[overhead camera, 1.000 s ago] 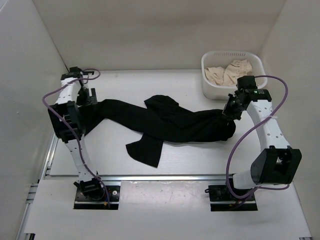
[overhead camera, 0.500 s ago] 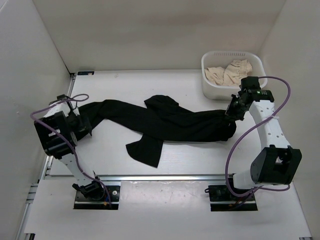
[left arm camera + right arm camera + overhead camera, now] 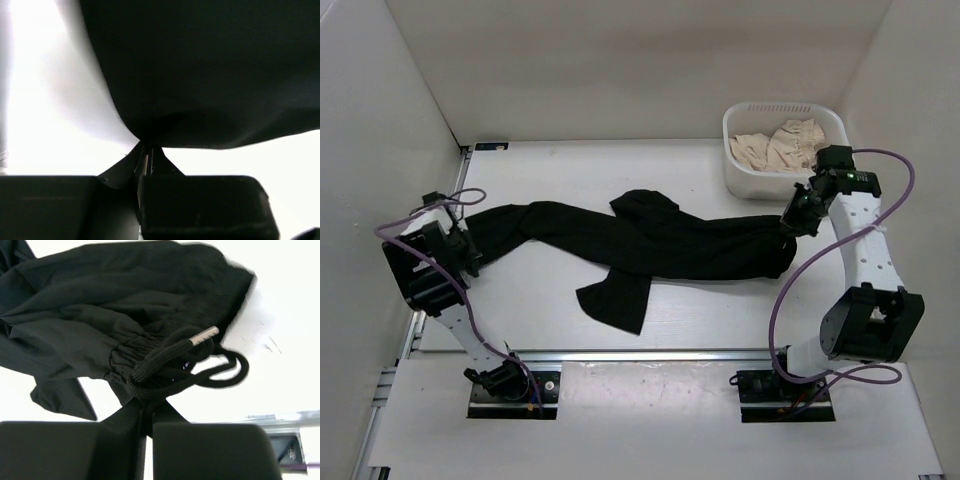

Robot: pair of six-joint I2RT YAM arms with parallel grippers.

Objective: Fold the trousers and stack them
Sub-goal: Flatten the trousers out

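Note:
The black trousers lie stretched across the table from left to right, one leg folded toward the front. My left gripper is shut on the leg end at the far left; in the left wrist view the black cloth runs straight into its closed jaws. My right gripper is shut on the waistband end at the right, beside the basket. In the right wrist view the gathered waistband and a drawstring with a metal tip sit at its closed jaws.
A white basket with beige cloth stands at the back right, just beyond my right gripper. White walls close in the table on the left, back and right. A metal rail runs along the near edge.
My left gripper moved down and toward the front to the leg end and shut on it. The right gripper shifted slightly right, pulling the waistband with it.

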